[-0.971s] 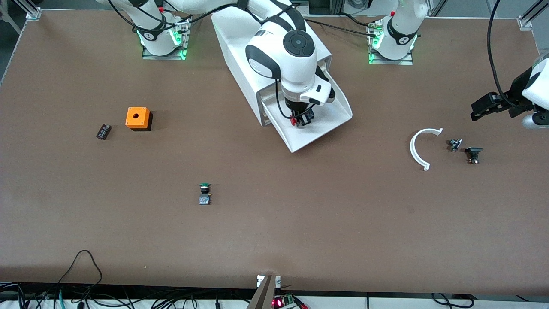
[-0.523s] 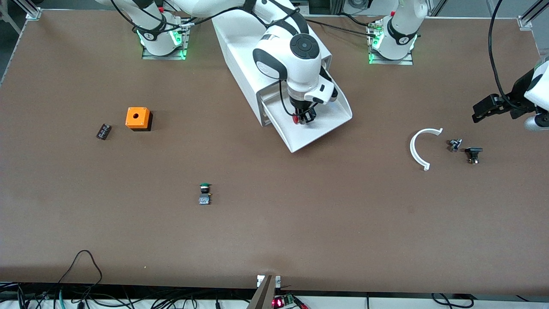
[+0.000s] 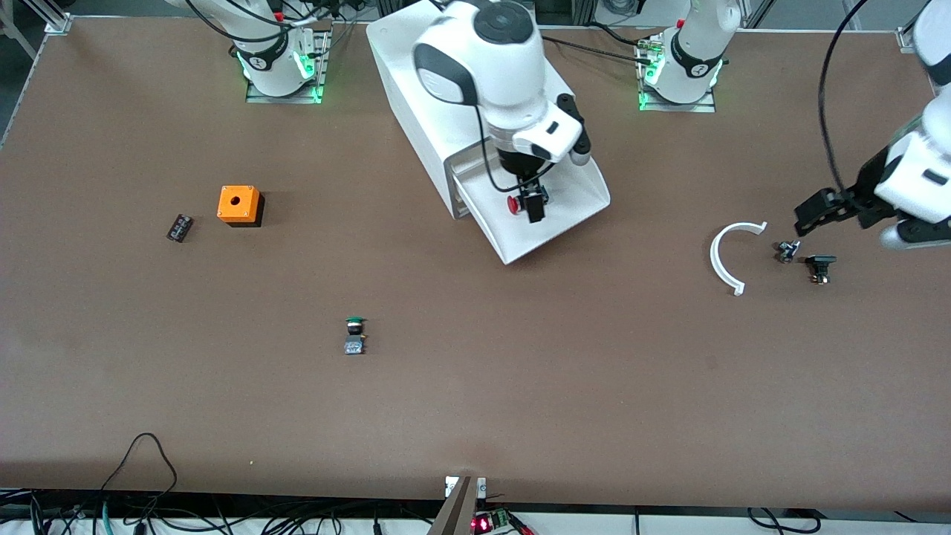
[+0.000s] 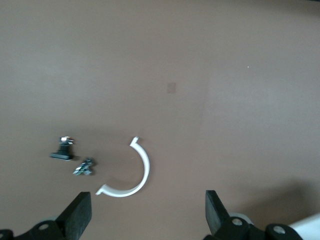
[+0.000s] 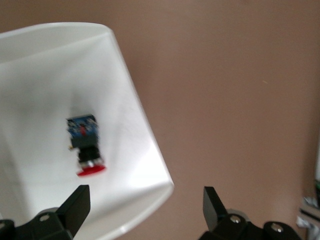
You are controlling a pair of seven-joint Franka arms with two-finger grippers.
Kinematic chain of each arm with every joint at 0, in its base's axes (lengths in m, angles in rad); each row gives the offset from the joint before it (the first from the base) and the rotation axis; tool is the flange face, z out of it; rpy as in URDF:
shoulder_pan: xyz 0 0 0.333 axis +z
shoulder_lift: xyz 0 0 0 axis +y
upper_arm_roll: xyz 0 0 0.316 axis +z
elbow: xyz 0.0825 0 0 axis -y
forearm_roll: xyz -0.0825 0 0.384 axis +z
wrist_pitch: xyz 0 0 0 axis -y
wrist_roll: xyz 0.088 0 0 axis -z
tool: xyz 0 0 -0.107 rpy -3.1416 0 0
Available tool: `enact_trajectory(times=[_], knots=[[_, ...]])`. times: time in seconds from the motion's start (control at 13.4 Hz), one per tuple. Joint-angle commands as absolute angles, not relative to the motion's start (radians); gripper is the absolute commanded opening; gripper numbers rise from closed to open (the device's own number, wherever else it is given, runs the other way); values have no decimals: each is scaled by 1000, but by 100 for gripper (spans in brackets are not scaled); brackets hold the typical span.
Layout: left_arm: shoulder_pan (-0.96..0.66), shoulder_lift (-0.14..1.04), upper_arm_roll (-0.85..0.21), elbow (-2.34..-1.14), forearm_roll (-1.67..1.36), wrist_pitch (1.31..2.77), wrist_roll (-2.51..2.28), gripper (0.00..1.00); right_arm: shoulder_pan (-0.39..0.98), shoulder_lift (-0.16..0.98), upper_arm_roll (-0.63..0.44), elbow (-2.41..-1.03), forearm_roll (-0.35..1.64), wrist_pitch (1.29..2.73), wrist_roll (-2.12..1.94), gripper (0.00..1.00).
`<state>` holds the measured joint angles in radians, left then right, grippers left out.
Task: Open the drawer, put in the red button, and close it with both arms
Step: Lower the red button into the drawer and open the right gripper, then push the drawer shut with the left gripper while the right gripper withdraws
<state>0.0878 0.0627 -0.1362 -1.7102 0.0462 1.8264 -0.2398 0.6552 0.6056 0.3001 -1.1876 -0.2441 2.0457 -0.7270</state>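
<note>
Since a second ago the right gripper (image 3: 533,202) has let go and lifted clear; the red button (image 3: 514,204), then pinched between its fingers, now lies loose on the floor of the drawer (image 3: 550,230). Right jaws stand wide, nothing between them; in the right wrist view the button (image 5: 85,145) rests on its side, red cap toward the gripper, blue-and-black body pointing away, so its long axis runs across the camera's line of sight. Drawer is pulled out, lowest front of the white cabinet (image 3: 416,82). Right arm hangs over the tray, wrist pointing down. Left gripper (image 3: 817,209) has swung in a little from the table's edge and hovers over the small parts by the white arc (image 3: 724,256), fingers spread, empty.

Judgement: placing done; closing remains. Drawer front faces the front camera. Right arm is plainly nearer, left must cross.
</note>
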Motion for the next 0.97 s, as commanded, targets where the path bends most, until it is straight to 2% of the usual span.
enact_trajectory(times=[0.0, 0.15, 0.37, 0.52, 0.75, 0.9], knots=[[83, 72, -196, -1825, 63, 1946, -383, 100, 583, 562, 310, -1203, -248, 2028, -610, 100], [83, 86, -227, -1894, 60, 2046, -469, 100, 526, 543, 307, -1209, -248, 2000, -462, 100], [78, 132, -284, -2046, 60, 2306, -618, 100, 418, 531, 305, -1250, -245, 1979, -194, 100], [74, 187, -328, -2104, 60, 2449, -765, 100, 362, 522, 285, -1258, -247, 1935, -47, 100], [0, 291, -348, -2111, 60, 2537, -960, 100, 324, 496, 267, -1284, -259, 1791, 281, 100], [-52, 304, -350, -2115, 60, 2543, -1026, 100, 296, 502, 253, -1285, -281, 1715, 443, 100]])
